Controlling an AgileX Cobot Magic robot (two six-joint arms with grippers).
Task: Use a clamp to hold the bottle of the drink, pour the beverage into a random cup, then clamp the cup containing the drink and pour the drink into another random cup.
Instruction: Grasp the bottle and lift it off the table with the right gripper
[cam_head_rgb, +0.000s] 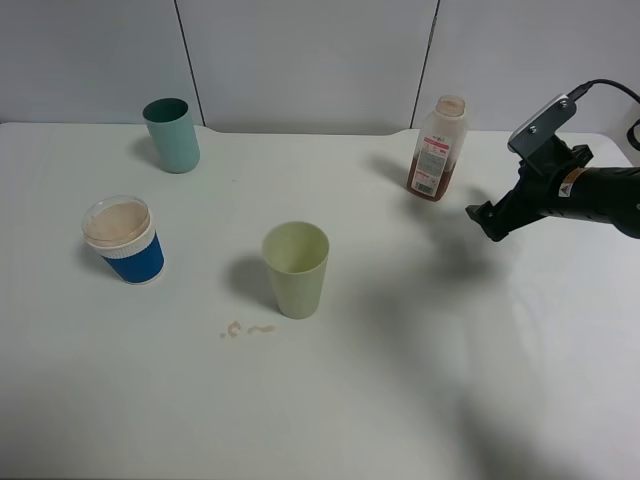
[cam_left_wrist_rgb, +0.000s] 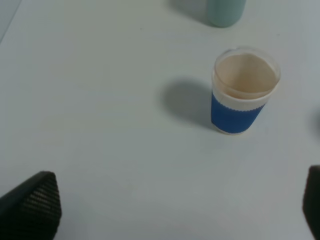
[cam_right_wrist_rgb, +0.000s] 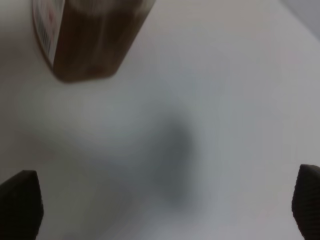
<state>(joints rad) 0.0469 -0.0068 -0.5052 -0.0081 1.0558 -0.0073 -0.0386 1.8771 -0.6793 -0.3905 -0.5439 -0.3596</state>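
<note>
Right wrist view: we see the right gripper (cam_right_wrist_rgb: 164, 202) open, apart from the standing bottle (cam_right_wrist_rgb: 90, 45); left wrist view: the left gripper (cam_left_wrist_rgb: 170, 205), open too, faces the filled blue cup (cam_left_wrist_rgb: 239, 100), seemingly to clamp it.

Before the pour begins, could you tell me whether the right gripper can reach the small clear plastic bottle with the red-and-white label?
Probably yes: the right gripper hangs open beside the small clear plastic bottle, apart from it, with only bare white table between them.
</note>
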